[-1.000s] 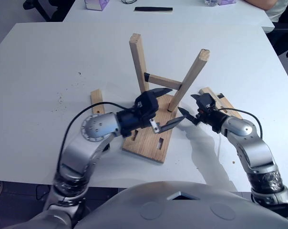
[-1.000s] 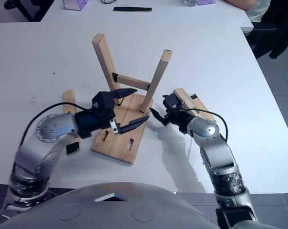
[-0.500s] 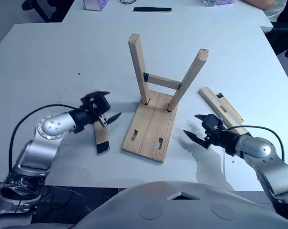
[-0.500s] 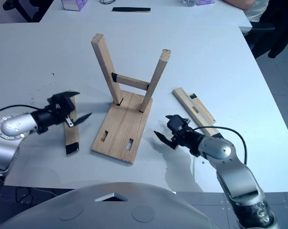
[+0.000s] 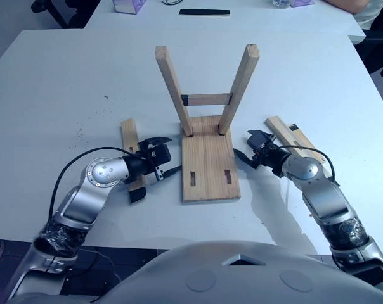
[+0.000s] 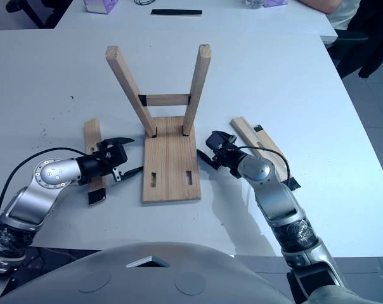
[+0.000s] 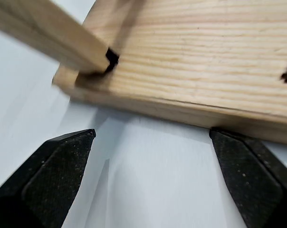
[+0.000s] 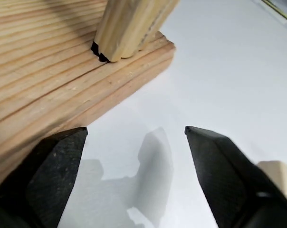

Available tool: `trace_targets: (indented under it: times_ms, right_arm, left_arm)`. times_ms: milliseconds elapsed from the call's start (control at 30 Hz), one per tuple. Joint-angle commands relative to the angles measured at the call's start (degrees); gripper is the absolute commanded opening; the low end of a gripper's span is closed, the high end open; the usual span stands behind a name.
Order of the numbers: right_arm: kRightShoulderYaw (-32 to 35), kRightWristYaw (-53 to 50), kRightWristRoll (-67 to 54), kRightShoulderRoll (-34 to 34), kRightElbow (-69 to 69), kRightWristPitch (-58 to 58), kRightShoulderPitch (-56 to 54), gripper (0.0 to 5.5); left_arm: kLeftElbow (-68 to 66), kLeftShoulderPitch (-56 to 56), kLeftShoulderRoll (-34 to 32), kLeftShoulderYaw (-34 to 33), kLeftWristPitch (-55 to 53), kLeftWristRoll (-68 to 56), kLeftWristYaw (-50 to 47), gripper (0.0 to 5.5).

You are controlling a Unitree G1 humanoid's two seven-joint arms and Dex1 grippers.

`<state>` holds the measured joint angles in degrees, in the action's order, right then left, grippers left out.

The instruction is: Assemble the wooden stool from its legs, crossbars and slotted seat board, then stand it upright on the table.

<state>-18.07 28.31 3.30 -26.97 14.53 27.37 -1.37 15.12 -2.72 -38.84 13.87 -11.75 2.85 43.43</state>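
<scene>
Smack mid-counter [image 5: 64, 82], the slotted seat board [image 5: 210, 174] lies flat, slots up, I guess so the legs can plug in. Two legs [image 5: 172, 88] and a crossbar [image 5: 209, 99] already stand at its far end. The left tool [image 5: 172, 155] and right tool [image 5: 243, 145] flank the board, both gaping open, forearms low. A spare leg [image 5: 128, 136] lies left, with more pieces [image 5: 296, 144] on the right.

pale grained wood seat board [image 5: 210, 158], matt white table [image 5: 64, 82], grainy black fingers [image 7: 53, 171]
</scene>
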Motion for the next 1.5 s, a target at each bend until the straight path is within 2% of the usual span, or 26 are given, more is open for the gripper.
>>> trace_targets:
  times_ms: [33, 167, 233, 367, 433, 500, 633, 733, 1167, 1500]
  right_arm:
    - [0.2, 2.2, -1.3, -0.1, 2.0, -0.6, 0.2, 3.82]
    - [2.9, 4.3, -3.6, -2.7, 7.7, 2.0, 3.8, 3.82]
    - [6.4, 5.2, -6.4, -3.3, 11.7, 4.9, 5.2, 3.82]
    - [21.5, 7.6, -13.9, -7.5, 18.9, 12.3, 8.1, 3.82]
    - [28.9, 9.6, -14.3, -12.5, 15.5, 11.9, 8.8, 3.82]
    - [33.0, 10.7, -12.2, -17.0, 8.6, 8.4, 9.9, 3.82]
    - [32.7, 11.6, -7.9, -20.9, -3.4, -2.2, 10.9, 3.82]
    - [32.1, 11.8, -7.2, -20.8, -7.0, -6.0, 10.5, 3.82]
    - [27.2, 11.6, -6.9, -16.4, -12.4, -13.3, 13.5, 3.82]
    - [26.4, 12.8, -8.9, -15.1, -8.3, -11.8, 15.1, 3.82]
  left_arm:
    - [-1.3, 1.6, 2.0, -0.6, 0.1, 0.5, -2.1, 4.49]
    - [-0.6, -0.3, 1.7, -2.3, 0.1, 0.5, -3.2, 4.49]
    - [-0.2, -0.9, 1.7, -3.0, 0.0, 0.4, -3.8, 4.49]
    - [2.5, -3.0, 1.8, -5.3, -1.1, -0.1, -5.2, 4.49]
    - [4.8, -5.4, 2.1, -7.0, -1.9, -0.6, -6.3, 4.49]
    - [6.4, -7.1, 2.7, -8.0, -2.5, -0.8, -7.5, 4.49]
    - [8.4, -8.8, 4.1, -7.7, -3.6, -0.1, -9.2, 4.49]
    - [9.0, -9.0, 4.4, -7.0, -4.0, 0.5, -9.7, 4.49]
    - [8.0, -8.2, 5.0, -7.2, -5.4, 0.9, -10.1, 4.49]
    - [9.3, -7.9, 5.8, -6.6, -6.3, 1.1, -10.4, 4.49]
